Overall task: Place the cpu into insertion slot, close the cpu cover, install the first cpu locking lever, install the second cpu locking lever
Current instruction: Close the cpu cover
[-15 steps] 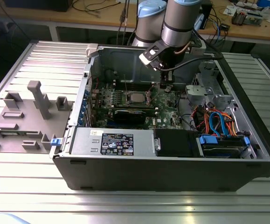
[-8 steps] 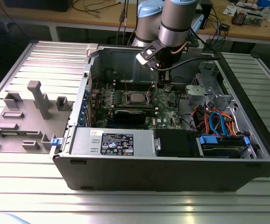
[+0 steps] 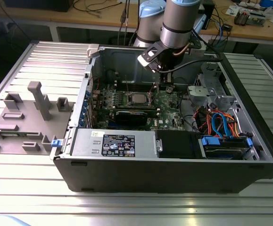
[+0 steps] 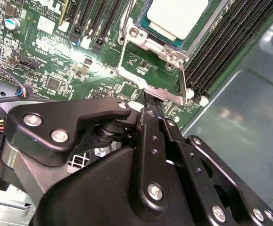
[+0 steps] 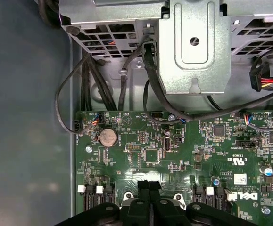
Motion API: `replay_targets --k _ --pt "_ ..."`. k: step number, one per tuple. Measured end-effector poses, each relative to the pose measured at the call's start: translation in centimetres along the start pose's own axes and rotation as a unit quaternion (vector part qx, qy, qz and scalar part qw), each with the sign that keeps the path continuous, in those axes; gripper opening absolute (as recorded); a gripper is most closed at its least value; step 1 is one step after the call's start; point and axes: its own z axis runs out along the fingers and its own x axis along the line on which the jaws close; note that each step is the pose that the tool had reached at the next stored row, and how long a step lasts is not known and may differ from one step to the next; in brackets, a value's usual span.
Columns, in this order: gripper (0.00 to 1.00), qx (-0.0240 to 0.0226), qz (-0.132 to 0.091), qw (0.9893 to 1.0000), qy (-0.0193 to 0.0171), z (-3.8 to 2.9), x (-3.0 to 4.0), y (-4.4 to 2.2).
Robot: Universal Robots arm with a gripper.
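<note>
The cpu [image 4: 176, 16], a square chip with a dull silver top, lies in its socket on the green motherboard [image 5: 145, 155]; in the exterior view the cpu [image 3: 137, 99] sits at the middle of the open computer case. The cpu cover [image 4: 169, 96], a thin metal frame with a window, stands swung up off the socket, and bare board shows through its window. My gripper [image 4: 148, 100] is shut, and its black fingers [image 4: 148, 127] taper to a tip that meets the cover's free edge. The gripper [image 3: 162, 84] hangs just to the exterior view's right of the socket and also appears in the first wrist view [image 5: 149, 186].
Black memory slots [image 4: 211, 52] run beside the socket. A metal drive cage [image 5: 193, 47] and black cables [image 5: 150, 84] lie beyond the board's edge. A black card [image 3: 134, 115], the power supply [image 3: 112, 141] and blue cables [image 3: 219, 125] fill the case. A grey fixture [image 3: 28, 117] stands outside it.
</note>
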Motion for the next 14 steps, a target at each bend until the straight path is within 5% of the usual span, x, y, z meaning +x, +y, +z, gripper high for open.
replay_targets --k 14 --pt "0.11 0.0009 -0.013 0.9999 0.0002 0.01 0.0 -1.06"
